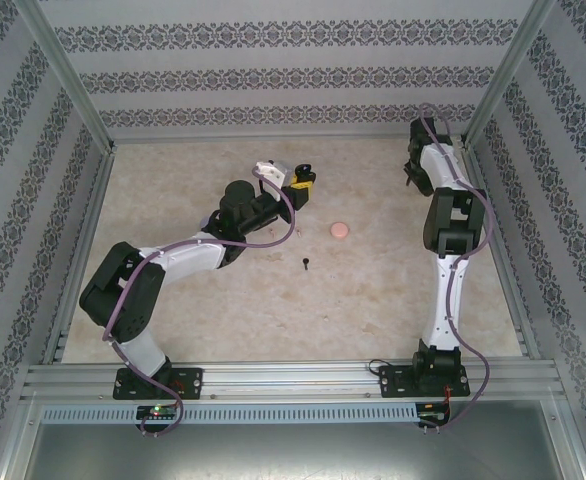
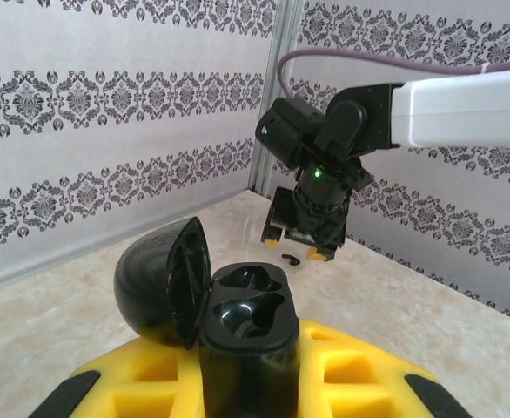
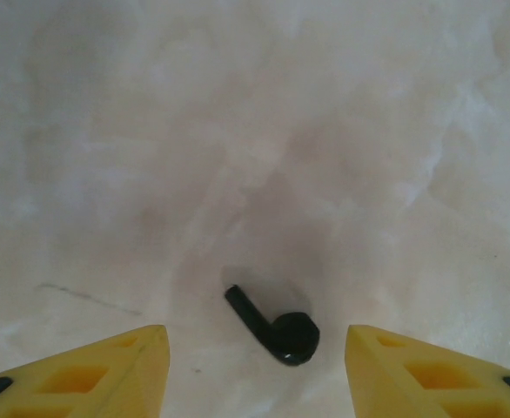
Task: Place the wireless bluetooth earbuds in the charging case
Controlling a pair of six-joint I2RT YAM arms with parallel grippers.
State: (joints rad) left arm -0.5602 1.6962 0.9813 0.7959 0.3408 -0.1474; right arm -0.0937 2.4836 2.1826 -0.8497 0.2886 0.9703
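Observation:
My left gripper [image 2: 246, 387] is shut on a black charging case [image 2: 248, 318], held upright between yellow fingers [image 2: 359, 374]. Its lid [image 2: 164, 283] hangs open to the left and both sockets are empty. In the top view the left gripper [image 1: 301, 183] sits mid-table with the case [image 1: 304, 170]. A black earbud [image 3: 277, 326] lies on the table between the fingers [image 3: 107, 370] of my open right gripper [image 3: 255, 344]. The left wrist view has the right gripper [image 2: 297, 246] hovering just over that earbud [image 2: 291, 258]. A second black earbud [image 1: 305, 263] lies mid-table.
A small pink round thing [image 1: 340, 230] lies on the table right of the left gripper. The right gripper [image 1: 411, 178] works close to the back right corner post [image 1: 493, 85]. Patterned walls and metal rails [image 1: 273, 375] enclose the pale table.

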